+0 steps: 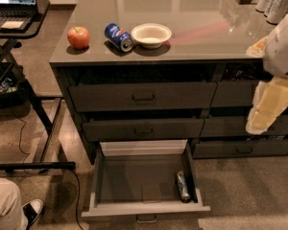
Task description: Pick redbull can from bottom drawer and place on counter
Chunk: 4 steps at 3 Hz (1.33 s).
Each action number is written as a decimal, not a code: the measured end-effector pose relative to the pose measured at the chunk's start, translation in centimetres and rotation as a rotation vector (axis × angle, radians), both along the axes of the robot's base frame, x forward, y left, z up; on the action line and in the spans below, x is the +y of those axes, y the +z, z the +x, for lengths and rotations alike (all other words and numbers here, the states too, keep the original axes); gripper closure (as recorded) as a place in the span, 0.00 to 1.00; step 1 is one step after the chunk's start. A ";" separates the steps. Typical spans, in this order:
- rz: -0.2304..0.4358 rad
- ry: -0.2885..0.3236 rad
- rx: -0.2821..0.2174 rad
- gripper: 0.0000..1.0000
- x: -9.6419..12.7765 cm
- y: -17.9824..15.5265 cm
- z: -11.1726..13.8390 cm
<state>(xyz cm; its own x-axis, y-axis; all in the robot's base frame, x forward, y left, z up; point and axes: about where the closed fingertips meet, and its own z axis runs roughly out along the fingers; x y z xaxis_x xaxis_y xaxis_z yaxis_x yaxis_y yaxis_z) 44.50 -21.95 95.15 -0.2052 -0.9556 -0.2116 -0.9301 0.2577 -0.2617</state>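
The gripper [269, 110], cream-coloured below a white arm, hangs at the right edge in front of the cabinet's right-hand drawers, well apart from the can; it is open. Lower left of it, the bottom drawer [144, 211] is pulled out. The redbull can [183, 186] lies on its side by the drawer's right wall. Above, the glossy worktop [197, 13] carries a red apple [78, 37], a tipped blue soda can [118, 37] and a white bowl [151, 34] in a row near its front left edge.
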 end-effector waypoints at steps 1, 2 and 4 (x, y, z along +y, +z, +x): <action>-0.026 0.039 -0.001 0.00 -1.6 -7.6 1.5; -0.039 0.100 0.012 0.00 -2.6 -16.8 3.8; -0.036 0.172 0.028 0.00 -2.6 -26.1 7.1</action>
<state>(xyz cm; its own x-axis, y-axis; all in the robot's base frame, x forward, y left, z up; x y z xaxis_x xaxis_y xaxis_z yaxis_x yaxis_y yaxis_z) 51.58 -24.59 69.05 -0.0432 -0.9839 -0.1732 -0.9667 0.0850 -0.2413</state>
